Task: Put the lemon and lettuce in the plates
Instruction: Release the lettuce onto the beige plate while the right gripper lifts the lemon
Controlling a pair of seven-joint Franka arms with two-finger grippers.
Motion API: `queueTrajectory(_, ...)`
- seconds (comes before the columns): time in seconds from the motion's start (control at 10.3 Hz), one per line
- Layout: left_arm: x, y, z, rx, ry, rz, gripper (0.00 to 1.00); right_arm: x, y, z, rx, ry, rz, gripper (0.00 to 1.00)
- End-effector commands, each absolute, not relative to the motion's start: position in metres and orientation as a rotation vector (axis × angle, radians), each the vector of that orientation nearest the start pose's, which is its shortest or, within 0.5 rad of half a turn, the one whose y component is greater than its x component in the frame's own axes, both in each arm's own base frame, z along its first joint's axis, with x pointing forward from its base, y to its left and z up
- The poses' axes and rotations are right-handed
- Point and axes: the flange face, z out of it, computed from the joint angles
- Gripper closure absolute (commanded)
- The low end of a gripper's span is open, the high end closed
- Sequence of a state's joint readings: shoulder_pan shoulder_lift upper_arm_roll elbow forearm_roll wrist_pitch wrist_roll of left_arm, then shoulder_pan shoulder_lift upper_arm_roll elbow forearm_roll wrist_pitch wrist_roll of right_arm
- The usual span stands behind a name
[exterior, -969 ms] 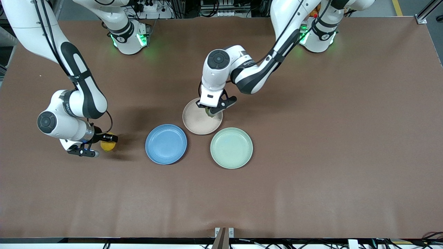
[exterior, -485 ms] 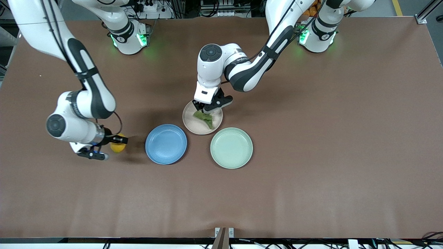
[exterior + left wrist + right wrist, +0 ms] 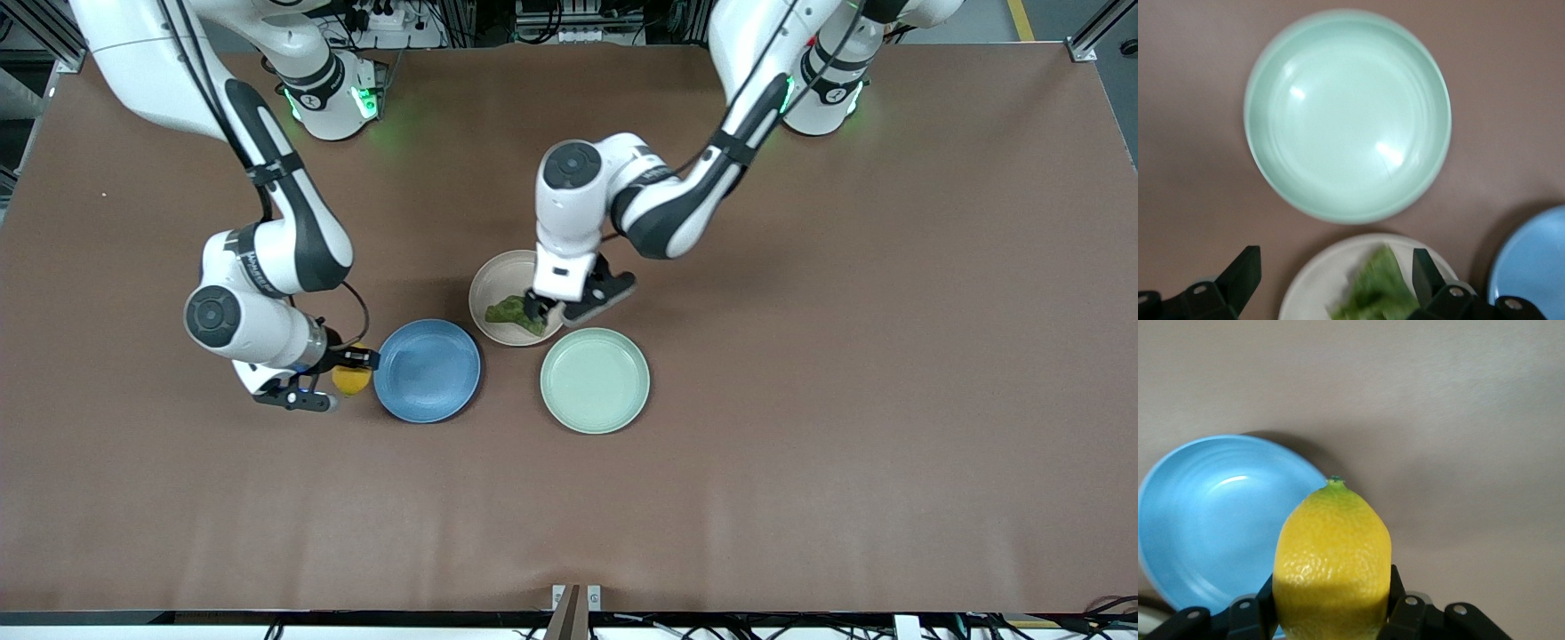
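Lemon (image 3: 351,380) is clamped in our right gripper (image 3: 327,380), up in the air just beside the blue plate (image 3: 427,371), at its rim toward the right arm's end of the table. Lettuce (image 3: 510,312) lies in the beige plate (image 3: 498,278), which sits farther from the front camera than the blue one. Our left gripper (image 3: 563,311) hangs over that beige plate's edge, jaws spread wide and holding nothing. The mint plate (image 3: 595,380) lies beside the blue one, toward the left arm's end.

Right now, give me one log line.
left pincer: open over beige plate | lettuce: in plate | right pincer: holding lemon
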State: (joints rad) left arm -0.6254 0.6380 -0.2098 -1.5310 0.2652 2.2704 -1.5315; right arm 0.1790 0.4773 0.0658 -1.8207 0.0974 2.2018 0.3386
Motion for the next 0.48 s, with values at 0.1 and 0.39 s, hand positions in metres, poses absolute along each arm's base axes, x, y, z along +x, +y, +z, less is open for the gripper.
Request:
queueTrajectory(0.1, 0.545, -0.448, 0.334, -3.034, -0.788, -0.216, 0.00, 0.617, 0.177, 0.274, -3.044, 0.268, 0.200, 0.71)
queueTrajectory(0.39, 0.572, -0.403, 0.331, -3.003, -0.683, -0.167, 0.00, 0.610, 0.213, 0.259, -3.039, 0.303, 0.179, 0.71)
